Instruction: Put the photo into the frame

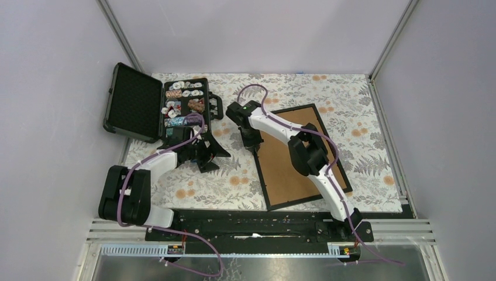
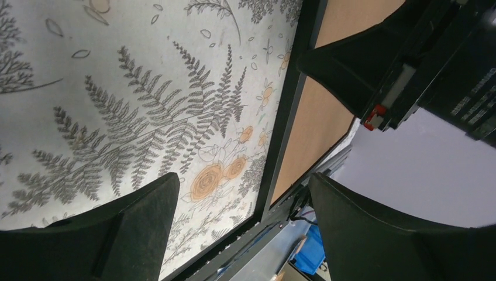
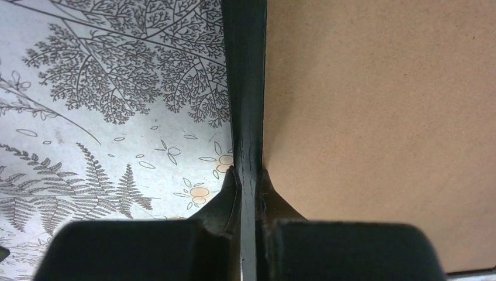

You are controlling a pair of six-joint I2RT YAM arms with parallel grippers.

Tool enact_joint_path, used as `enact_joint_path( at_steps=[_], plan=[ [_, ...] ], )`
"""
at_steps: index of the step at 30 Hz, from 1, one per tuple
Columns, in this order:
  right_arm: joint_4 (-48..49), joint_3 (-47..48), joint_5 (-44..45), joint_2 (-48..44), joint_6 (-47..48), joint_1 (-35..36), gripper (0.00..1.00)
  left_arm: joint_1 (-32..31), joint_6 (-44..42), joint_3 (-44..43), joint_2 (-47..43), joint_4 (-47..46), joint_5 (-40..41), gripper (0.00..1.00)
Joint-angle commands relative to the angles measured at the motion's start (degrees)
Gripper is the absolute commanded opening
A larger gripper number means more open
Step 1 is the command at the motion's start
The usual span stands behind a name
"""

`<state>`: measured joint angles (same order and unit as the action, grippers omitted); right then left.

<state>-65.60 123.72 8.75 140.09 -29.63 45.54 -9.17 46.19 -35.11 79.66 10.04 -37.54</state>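
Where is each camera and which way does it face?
Top: above and behind the bases, looking down on the table; left gripper and right gripper show.
Left wrist: looks past its open fingers at table and frame edge.
Right wrist: looks down at its fingers pinching the frame's moulding.
All three share the frame.

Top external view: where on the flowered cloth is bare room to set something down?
Free: the near cloth between the left arm and the frame; the strip between the frame and the cloth's right edge. Crowded: the gap between the black case and the frame, where the open left gripper hovers and the right gripper clamps the frame's edge.
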Motion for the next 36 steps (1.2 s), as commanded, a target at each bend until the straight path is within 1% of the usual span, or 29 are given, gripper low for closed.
enact_joint_path(
  at_steps=[1, 5, 7, 10, 12, 14, 16, 19, 23, 26, 28, 30, 32, 33, 35, 36],
  plan=[
    [10.47, -6.43, -0.87, -6.98, 4.41, 0.49, 0.0, -0.29, 6.37, -0.96, 2.53, -10.55, -4.71, 0.85],
    [10.94, -8.46, -4.45, -9.51, 5.07, 0.47, 0.0, -3.04, 12.43, -0.53, 4.87, -17.32, -2.44, 0.78],
    [11.12, -9.75, -4.8, -10.74, 4.98, 0.51, 0.0, -5.06, 15.04, -0.33, 5.19, -20.18, 0.91, 0.74],
    [12.74, -12.71, -4.45, -13.24, 4.79, 0.48, 0.0, -7.62, 19.5, 0.39, 5.85, -24.82, 5.11, 0.65],
    [13.28, -14.12, -4.43, -14.75, 4.63, 0.43, 0.0, -8.72, 21.48, 0.53, 6.45, -26.43, 8.32, 0.61],
    [13.77, -15.1, -4.4, -16.21, 4.46, 0.42, 0.0, -9.37, 23.37, 1.09, 7.12, -28.4, 10.61, 0.58],
    [14.02, -15.94, -4.11, -17.59, 4.37, 0.39, 0.0, -9.73, 25.13, 1.62, 8.2, -30.73, 11.58, 0.56],
    [14.95, -17.3, -4.78, -19.57, 4.09, 0.13, 0.0, -10.34, 25.97, 1.59, 10.22, -33.39, 12.37, 0.56],
    [15.66, -18.72, -6.04, -21.27, 3.76, -0.12, 0.0, -11.42, 27.11, 0.57, 15.12, -38.18, 9.24, 0.6],
    [15.83, -19.4, -6.52, -21.69, 3.78, -0.17, 0.0, -12.28, 28.28, -0.59, 18.34, -42.74, 6.82, 0.69],
    [16.13, -19.84, -6.69, -22.07, 3.64, -0.12, 0.0, -12.86, 28.51, -1.8, 19.92, -44.0, 6.12, 0.74],
    [16.19, -19.83, -6.79, -22.27, 3.68, -0.1, 0.0, -13.57, 28.79, -3.15, 21.21, -44.44, 5.99, 0.77],
    [16.23, -19.99, -6.82, -22.43, 3.69, -0.21, 0.0, -14.15, 29.33, -4.32, 22.54, -45.09, 6.17, 0.76],
    [16.23, -20.05, -6.82, -22.49, 3.68, -0.17, 0.0, -14.28, 29.93, -4.82, 23.34, -45.63, 6.2, 0.73],
    [16.21, -20.09, -6.86, -22.58, 3.61, -0.21, 0.0, -14.3, 31.69, -5.26, 24.85, -48.21, 5.92, 0.64],
    [16.21, -20.16, -6.9, -22.65, 3.69, -0.19, 0.0, -14.34, 32.1, -5.67, 25.47, -48.62, 6.0, 0.63]
  ],
)
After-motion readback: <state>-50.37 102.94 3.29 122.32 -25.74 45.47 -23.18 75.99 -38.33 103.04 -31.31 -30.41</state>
